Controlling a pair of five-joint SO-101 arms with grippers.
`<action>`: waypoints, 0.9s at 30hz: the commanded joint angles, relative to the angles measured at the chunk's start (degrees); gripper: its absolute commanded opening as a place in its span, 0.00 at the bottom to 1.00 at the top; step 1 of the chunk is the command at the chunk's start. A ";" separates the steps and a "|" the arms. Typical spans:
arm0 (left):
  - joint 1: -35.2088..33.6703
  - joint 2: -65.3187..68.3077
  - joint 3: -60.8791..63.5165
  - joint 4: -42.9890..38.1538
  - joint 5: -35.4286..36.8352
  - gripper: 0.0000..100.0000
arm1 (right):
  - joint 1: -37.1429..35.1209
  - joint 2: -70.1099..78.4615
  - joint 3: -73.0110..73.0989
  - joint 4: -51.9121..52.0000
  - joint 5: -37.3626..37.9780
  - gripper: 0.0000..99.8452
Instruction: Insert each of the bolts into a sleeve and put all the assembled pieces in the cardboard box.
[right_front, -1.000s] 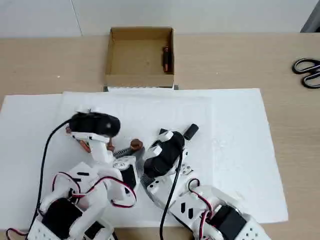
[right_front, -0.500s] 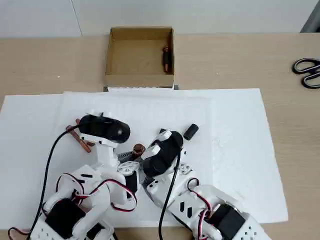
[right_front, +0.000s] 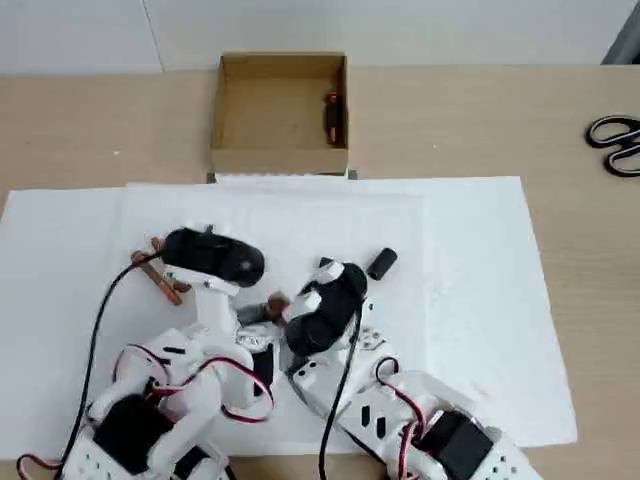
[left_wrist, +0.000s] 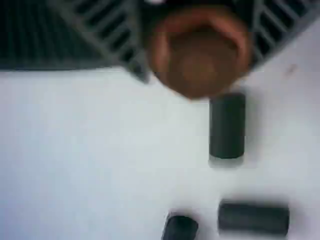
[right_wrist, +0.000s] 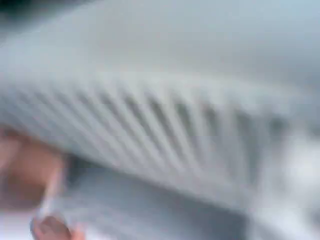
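Observation:
A copper bolt (left_wrist: 200, 57) shows end-on between the dark ribbed fingers (left_wrist: 112, 42) of my left gripper (right_front: 250, 312), which is shut on it. In the high view this bolt (right_front: 272, 303) lies level between the two arms, its tip right at my right gripper (right_front: 303, 300). One black sleeve (right_front: 382, 264) lies on the white sheet just beyond the right arm. Black sleeves (left_wrist: 227, 127) (left_wrist: 252, 217) lie under the left wrist. Two loose copper bolts (right_front: 160, 278) rest left of the left arm. The cardboard box (right_front: 225, 110) holds one assembled piece (right_front: 332, 115).
A white sheet (right_front: 470, 300) covers the table's front half. Scissors (right_front: 615, 143) lie at the far right edge. Both arm bases crowd the near edge. Bare wood surrounds the box.
My left wrist has swung right toward the right arm, carrying the bolt slightly nearer to me. The loose bolts on the left came more fully into view. The right arm barely moved.

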 joint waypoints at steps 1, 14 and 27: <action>0.18 0.00 -0.92 0.18 0.00 0.21 | -0.04 -0.40 -5.10 -0.22 -0.18 0.00; 0.09 0.35 -12.88 0.09 -0.09 0.21 | 3.38 -0.31 -4.48 -0.22 -0.18 0.00; -14.59 0.26 -9.19 -0.44 -7.12 0.00 | 3.74 -0.31 -2.02 -0.22 -0.09 0.00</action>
